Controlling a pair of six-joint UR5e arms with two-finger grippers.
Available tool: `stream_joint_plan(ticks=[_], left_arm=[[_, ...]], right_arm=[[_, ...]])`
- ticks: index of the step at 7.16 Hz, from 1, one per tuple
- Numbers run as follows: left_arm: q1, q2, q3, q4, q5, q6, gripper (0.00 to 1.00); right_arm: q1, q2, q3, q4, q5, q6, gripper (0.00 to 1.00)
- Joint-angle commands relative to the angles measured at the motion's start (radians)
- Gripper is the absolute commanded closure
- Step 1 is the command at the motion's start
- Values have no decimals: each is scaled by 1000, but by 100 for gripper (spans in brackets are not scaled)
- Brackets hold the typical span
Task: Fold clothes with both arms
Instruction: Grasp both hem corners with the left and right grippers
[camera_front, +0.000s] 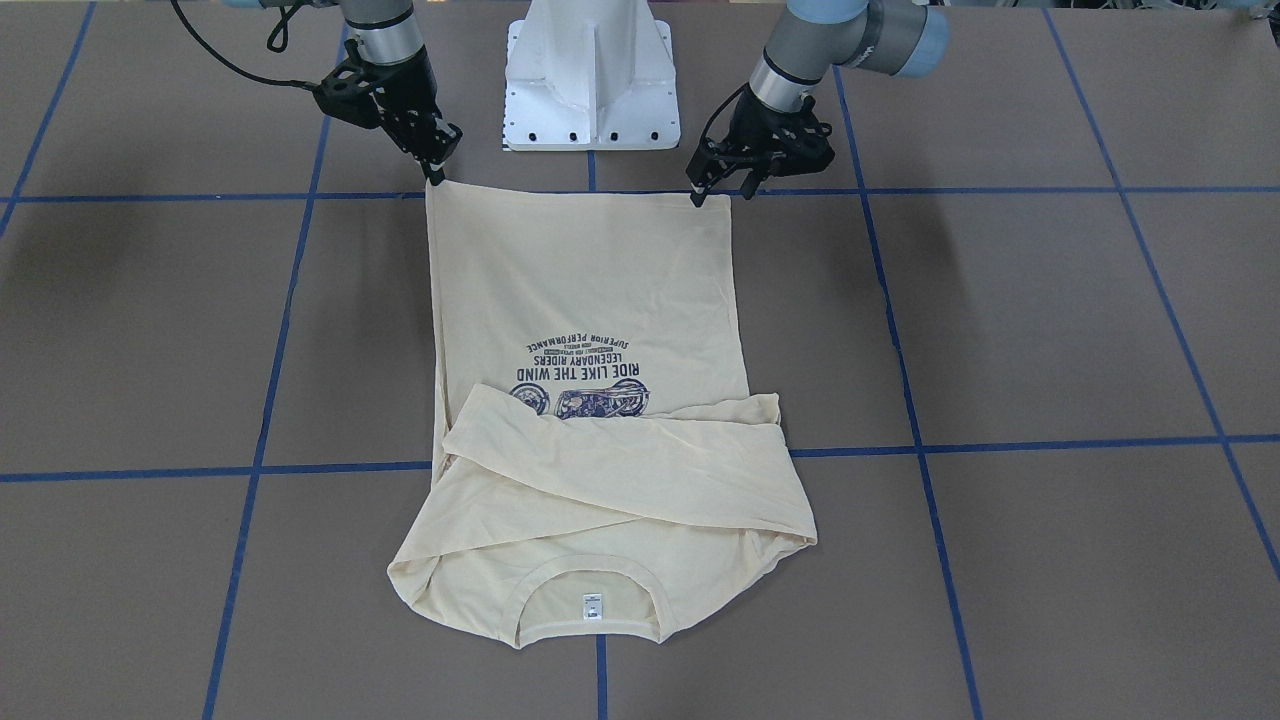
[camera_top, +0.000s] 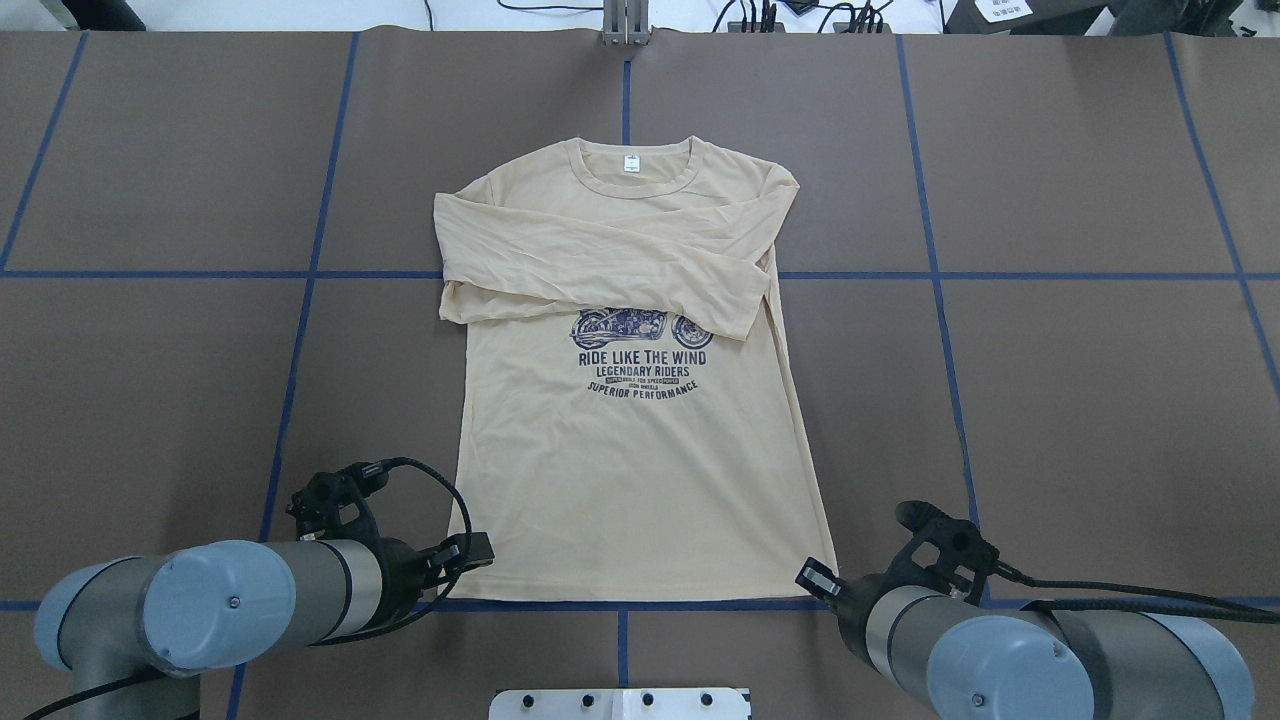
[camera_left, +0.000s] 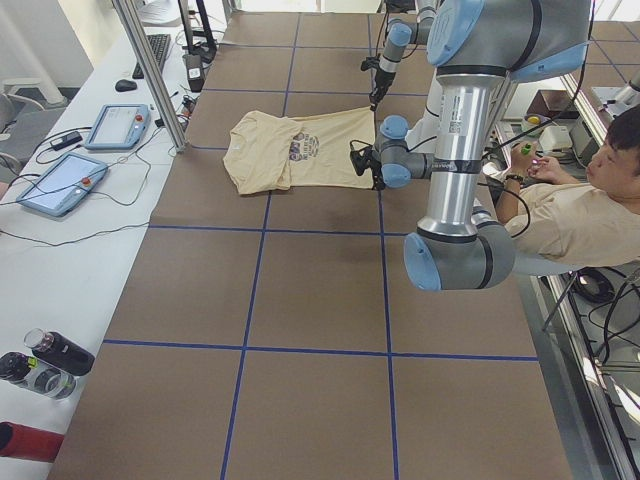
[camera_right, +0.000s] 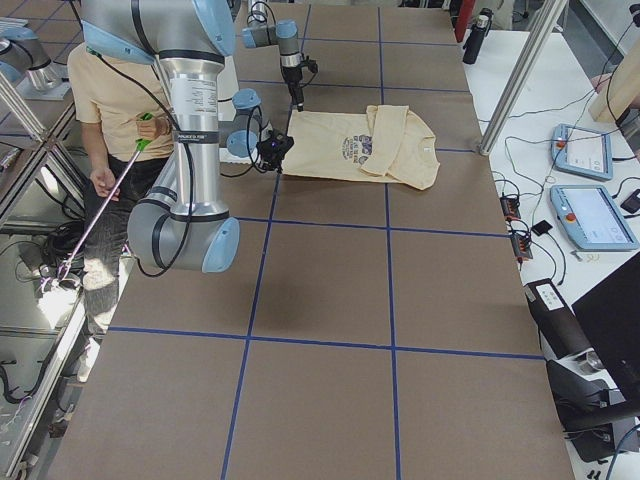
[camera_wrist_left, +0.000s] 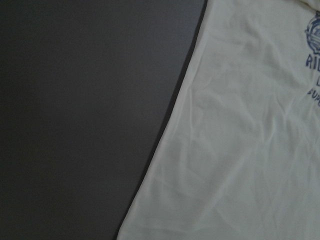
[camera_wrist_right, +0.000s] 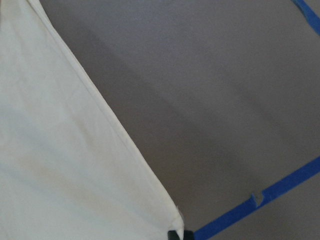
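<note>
Your left tool (camera_front: 721, 192) stands spread by the shirt (camera_front: 590, 290) hem; for the right tool (camera_front: 437, 173), I cannot tell.

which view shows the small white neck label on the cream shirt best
Exterior front-facing: the small white neck label lies nearest that camera, so it looks largest. Overhead shows it smaller; in the side views it is too small to tell; the wrist cameras miss it.

The pale cream-yellow shirt (camera_top: 640, 480) bears a navy motorcycle print (camera_top: 640, 328) and a small white neck label (camera_top: 631, 164), on a grey-brown table (camera_top: 1080, 400) crossed by blue tape lines (camera_top: 298, 350); the left arm (camera_top: 335, 590) and right arm (camera_top: 895, 622) are silver-grey with light-blue joint caps (camera_top: 225, 605).
</note>
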Motion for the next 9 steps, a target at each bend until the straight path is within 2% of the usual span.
stream_joint_plan(ticks=[1,2,3,5,7,9], left_arm=[[9,2,8,4,2,-6,34],[9,2,7,6,0,-6,38],[9,2,5,9,0,-6,49],[9,2,4,24,-1,-6,100],[8,2,-57,108,-10,-6,100],[12,-2,-99,141,-46,-36,100]], right_arm=[[-2,1,0,2,0,0,100],[-2,3,0,2,0,0,100],[-2,3,0,0,0,0,100],[-2,6,0,0,0,0,100],[-2,6,3,2,0,0,100],[-10,-5,59,-2,5,1,100]])
